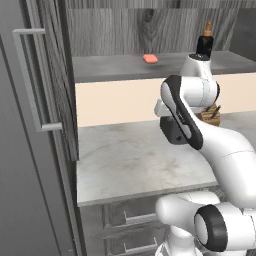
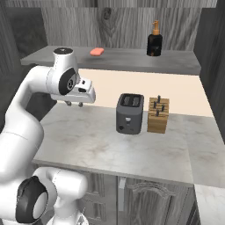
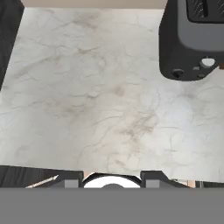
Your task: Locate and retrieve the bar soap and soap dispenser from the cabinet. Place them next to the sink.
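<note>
Marble desk [image 2: 88, 145] carries a toaster [image 2: 129, 113]; on the cabinet [image 1: 30, 150] shelf [image 2: 184, 63] lie bar soap [image 2: 97, 52] and soap dispenser [image 2: 154, 40]. Claw [image 2: 74, 104] hovers empty, fingers apart.

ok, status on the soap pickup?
Gripper open over counter, empty. Bar soap, soap dispenser on cabinet shelf. Door open, nothing blocking.

Glossy white rounded arm [image 2: 26, 114] with dark joints.

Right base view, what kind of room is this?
Most likely a kitchen: a toaster and a knife block stand on a marble counter, with a wood-grain cabinet open above.
</note>
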Robot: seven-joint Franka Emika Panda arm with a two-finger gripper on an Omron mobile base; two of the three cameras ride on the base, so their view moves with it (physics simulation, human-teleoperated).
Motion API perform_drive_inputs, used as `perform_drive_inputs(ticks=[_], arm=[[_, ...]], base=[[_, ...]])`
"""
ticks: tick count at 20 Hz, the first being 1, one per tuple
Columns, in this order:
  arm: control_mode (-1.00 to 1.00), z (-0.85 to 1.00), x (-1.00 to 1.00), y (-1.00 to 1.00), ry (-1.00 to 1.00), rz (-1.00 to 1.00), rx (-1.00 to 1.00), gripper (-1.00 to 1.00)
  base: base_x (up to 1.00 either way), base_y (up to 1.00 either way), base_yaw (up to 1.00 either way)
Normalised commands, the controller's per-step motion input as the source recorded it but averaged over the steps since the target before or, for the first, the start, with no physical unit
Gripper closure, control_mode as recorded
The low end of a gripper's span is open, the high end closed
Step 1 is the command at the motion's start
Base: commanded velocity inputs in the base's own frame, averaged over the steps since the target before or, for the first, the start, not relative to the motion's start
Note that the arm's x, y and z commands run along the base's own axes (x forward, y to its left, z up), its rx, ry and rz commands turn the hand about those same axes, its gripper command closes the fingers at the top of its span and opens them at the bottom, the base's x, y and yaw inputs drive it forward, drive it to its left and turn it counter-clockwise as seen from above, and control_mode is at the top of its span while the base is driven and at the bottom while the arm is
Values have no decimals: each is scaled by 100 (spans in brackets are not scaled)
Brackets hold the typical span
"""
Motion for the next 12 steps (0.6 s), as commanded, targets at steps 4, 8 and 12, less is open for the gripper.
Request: perform_drive_inputs(ticks=[4, 8, 12], arm=[[-100, -2, -14, 1, 0, -3, 0, -100], [-100, 1, -41, 3, -9, -14, -1, -100], [-100, 18, -23, 0, -18, -6, 0, -100]], base=[[0, 0, 0], [0, 0, 0], [0, 0, 0]])
